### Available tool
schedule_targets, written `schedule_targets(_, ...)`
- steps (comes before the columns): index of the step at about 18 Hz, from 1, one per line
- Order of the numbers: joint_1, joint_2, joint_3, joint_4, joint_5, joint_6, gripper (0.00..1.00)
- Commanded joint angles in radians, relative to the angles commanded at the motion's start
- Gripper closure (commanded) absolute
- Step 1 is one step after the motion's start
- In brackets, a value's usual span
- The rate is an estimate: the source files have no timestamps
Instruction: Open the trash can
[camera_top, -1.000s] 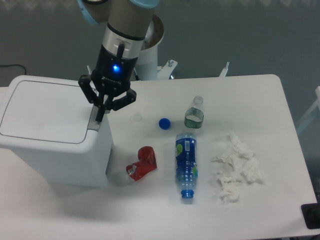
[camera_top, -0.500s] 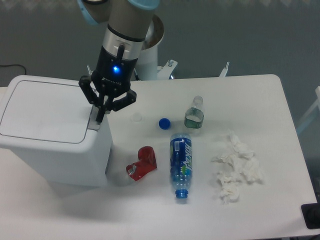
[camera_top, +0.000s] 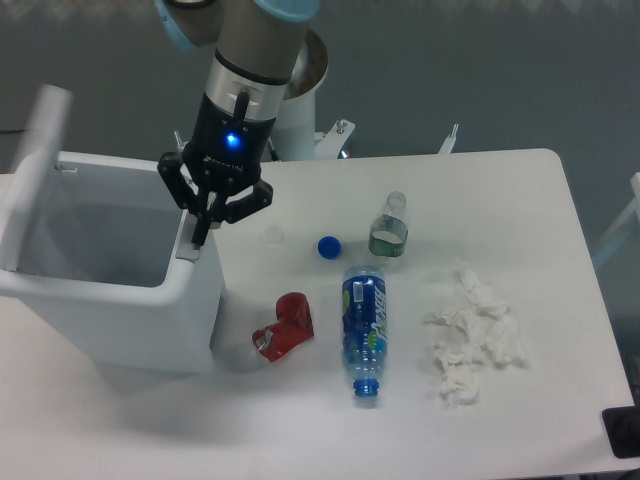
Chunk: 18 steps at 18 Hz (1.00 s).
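Note:
The white trash can (camera_top: 130, 310) stands at the table's left. Its lid (camera_top: 32, 170) is swung up on the far left side and looks blurred, and the inside of the bin shows. My gripper (camera_top: 200, 238) hangs over the bin's right rim with its fingers shut together. The fingertips press down on the grey push tab (camera_top: 188, 250) at that rim. The gripper holds nothing.
On the table right of the bin lie a crushed red can (camera_top: 284, 326), a blue-labelled bottle (camera_top: 364, 333) on its side, a blue cap (camera_top: 328, 246), a small clear bottle (camera_top: 389, 228) and crumpled white tissues (camera_top: 474, 335). The arm's white base (camera_top: 300, 110) stands behind.
The lid was flat and shut on the bin; now it has sprung up to the left. The blue-labelled bottle rolled a little. The gripper stays on the tab.

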<state>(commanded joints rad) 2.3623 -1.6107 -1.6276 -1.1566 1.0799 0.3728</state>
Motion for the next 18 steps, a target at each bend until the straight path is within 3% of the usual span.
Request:
schedule_targets(2,0.006,0.002,0.011,-0.002,-0.002,0.000,0.99)
schedule_targets(6,0.029,0.002,0.040,0.003,0.001,0.014,0.43)
schedule_targets(7,0.035,0.003,0.041,0.008,0.008,0.031,0.05)
schedule_targets(8,0.054,0.003,0.038,0.008,0.014,0.052,0.00)
schedule_targets(14,0.130,-0.005,0.028,0.009,0.202,0.254,0.00)
schedule_targets(18,0.236,-0.066,0.028,0.006,0.225,0.389,0.00)
